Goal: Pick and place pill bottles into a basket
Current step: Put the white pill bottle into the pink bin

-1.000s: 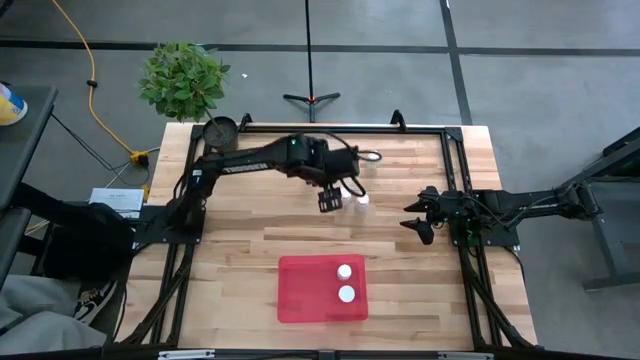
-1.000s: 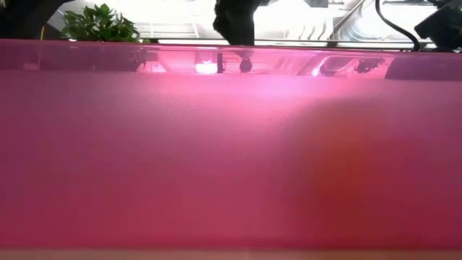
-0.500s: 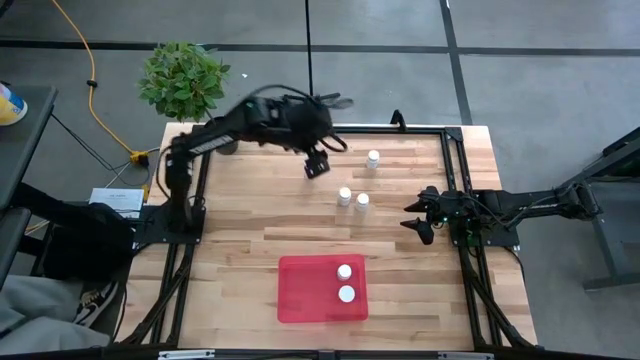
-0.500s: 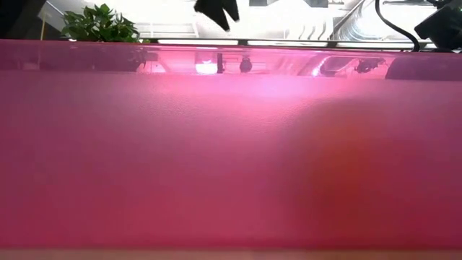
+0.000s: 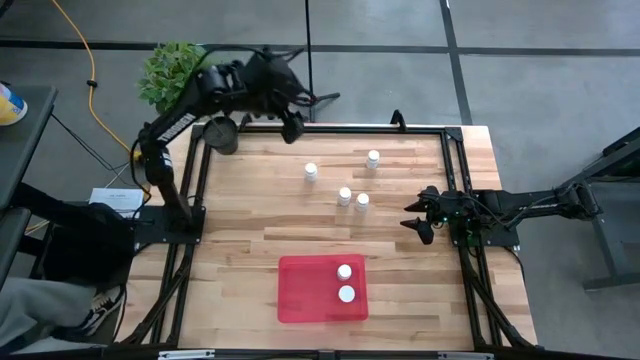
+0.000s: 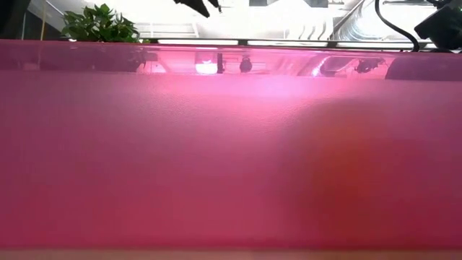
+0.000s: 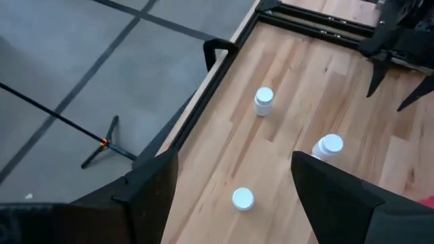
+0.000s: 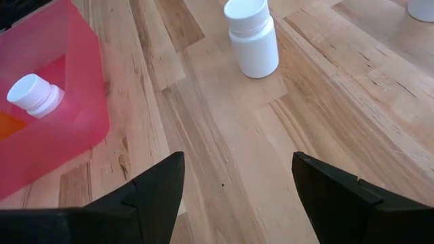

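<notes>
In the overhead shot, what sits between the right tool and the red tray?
Only bare wooden tabletop: the high view shows nothing between the right tool and the flat red translucent plastic tray. The nearest white-capped pill bottles stand farther back, off that line.

Wooden-plank bench (image 5: 250,215) with a black frame along its edges, seen from above. A red basket (image 5: 300,295) lies at lower centre of the frame. Four white-capped pill bottles stand directly on the planks above it: one at centre (image 5: 311,172), one toward upper right (image 5: 373,159), and a close pair (image 5: 344,197) (image 5: 362,202) just below them.
</notes>
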{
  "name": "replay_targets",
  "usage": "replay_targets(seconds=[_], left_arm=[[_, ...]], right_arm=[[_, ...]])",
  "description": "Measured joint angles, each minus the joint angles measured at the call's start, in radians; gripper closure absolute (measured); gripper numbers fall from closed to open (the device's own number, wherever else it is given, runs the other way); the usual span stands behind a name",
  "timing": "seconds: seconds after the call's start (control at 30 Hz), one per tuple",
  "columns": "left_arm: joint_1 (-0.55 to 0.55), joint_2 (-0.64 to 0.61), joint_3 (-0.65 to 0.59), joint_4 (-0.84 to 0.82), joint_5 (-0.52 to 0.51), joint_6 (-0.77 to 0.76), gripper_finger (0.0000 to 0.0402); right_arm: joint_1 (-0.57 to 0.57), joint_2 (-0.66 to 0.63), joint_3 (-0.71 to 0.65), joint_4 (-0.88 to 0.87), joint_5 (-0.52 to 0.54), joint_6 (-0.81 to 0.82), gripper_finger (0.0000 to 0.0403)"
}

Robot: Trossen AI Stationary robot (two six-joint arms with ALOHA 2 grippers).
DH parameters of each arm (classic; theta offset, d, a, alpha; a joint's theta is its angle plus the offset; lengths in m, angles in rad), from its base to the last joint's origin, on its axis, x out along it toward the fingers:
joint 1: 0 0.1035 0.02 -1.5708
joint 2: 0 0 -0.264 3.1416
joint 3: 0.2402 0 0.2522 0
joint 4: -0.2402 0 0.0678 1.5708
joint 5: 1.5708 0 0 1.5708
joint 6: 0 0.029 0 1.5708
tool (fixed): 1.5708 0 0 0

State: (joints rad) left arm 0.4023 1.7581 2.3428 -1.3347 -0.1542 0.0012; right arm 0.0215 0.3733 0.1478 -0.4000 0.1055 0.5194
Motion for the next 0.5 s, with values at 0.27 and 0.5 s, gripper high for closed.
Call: replay_targets(seconds=[0.27, 0.5], left_arm=[[0.108, -0.003, -0.001, -0.014, 0.156, 0.039, 0.0082], [0.135, -0.031, -0.002, -0.062, 0.169, 0.056, 0.0082]], right_arm=[[0.000, 0.000, 0.000, 0.000, 0.000, 0.000, 0.0139], [0.000, 0.000, 0.000, 0.000, 0.000, 0.000, 0.0139]])
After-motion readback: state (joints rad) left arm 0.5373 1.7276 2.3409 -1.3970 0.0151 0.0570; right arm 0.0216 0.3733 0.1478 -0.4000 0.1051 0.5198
